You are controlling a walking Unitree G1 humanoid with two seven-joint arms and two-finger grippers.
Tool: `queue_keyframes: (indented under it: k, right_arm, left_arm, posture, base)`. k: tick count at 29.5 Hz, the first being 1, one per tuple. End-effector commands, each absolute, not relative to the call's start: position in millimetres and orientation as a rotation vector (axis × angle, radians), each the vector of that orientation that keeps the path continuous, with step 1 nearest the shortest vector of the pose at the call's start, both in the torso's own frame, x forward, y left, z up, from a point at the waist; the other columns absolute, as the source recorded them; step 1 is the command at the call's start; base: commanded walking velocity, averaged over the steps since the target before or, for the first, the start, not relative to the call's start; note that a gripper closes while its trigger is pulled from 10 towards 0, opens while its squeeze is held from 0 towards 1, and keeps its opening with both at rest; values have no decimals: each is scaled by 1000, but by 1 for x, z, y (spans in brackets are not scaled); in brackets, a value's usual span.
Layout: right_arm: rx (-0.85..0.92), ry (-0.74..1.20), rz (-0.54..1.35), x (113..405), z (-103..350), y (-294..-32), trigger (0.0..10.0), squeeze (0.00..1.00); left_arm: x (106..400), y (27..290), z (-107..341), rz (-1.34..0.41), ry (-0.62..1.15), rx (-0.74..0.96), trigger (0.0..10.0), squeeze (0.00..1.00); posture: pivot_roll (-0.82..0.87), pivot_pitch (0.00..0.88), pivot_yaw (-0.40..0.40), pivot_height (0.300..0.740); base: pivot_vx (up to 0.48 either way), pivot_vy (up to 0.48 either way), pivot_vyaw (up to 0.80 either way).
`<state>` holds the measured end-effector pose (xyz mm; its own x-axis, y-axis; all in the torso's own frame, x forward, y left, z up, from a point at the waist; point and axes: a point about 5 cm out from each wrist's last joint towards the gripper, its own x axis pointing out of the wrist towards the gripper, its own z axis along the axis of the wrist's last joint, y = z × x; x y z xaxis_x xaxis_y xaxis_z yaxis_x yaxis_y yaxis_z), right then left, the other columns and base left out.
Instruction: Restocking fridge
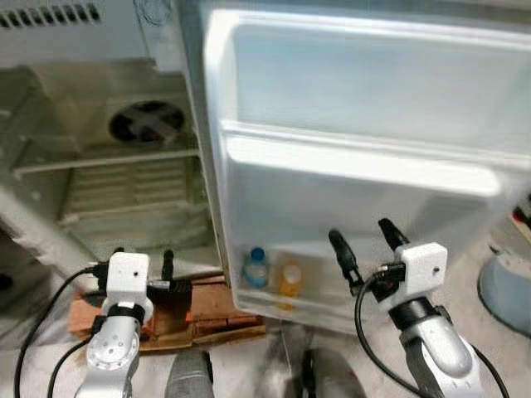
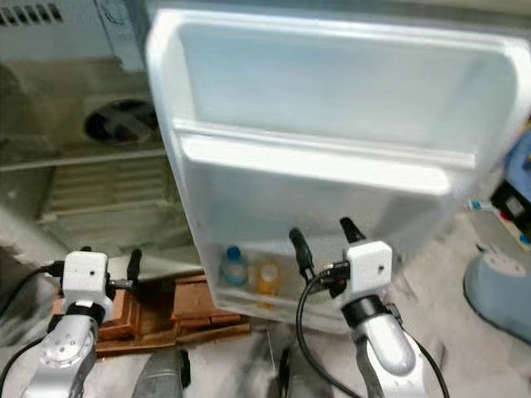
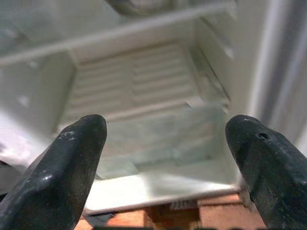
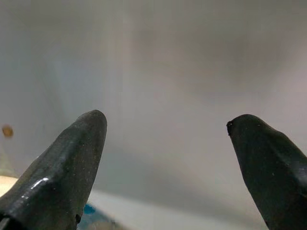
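Two bottles: one blue-capped bottle (image 1: 255, 267), one orange bottle (image 1: 290, 279).

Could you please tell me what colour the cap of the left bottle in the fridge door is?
Blue; the bottle shows best in the left eye view.

A pale, mottled floor (image 1: 50, 348) spread below. Reddish-brown wooden boards (image 1: 207, 311) lay on it near the middle. A grey-blue round base (image 1: 506, 290) stood to the right. Light was soft and diffuse.

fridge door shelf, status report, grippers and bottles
Right gripper open, empty, facing the open white fridge door. Left gripper open, empty, at the fridge cavity. Blue-capped clear bottle and orange bottle upright in bottom door shelf. Nothing blocking.
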<state>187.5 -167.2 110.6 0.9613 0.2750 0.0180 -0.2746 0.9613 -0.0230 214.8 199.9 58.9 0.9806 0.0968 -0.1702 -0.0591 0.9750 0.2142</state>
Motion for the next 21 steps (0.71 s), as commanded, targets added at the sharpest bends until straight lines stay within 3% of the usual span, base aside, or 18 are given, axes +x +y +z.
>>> queue_keyframes:
  k: [1,10,17,21]
  right_arm:
    - [-39,-10,271,186,110,-171,10000,0]
    - [-66,133,239,194,85,-170,10000,0]
    - [8,112,259,198,87,-173,10000,0]
    - [13,110,270,200,88,-170,10000,0]
  left_arm:
    - [213,200,61,84,177,213,10000,0]
    - [219,194,61,45,177,221,10000,0]
    - [217,191,60,33,188,219,10000,0]
    - [217,191,60,26,189,221,10000,0]
  posture:
    - [52,0,-6,740]
    - [62,0,-5,740]
    - [63,0,-6,740]
    - [66,0,-7,740]
  base:
    - [0,0,0]
    - [0,0,0]
    - [0,0,0]
    - [-251,0,0]
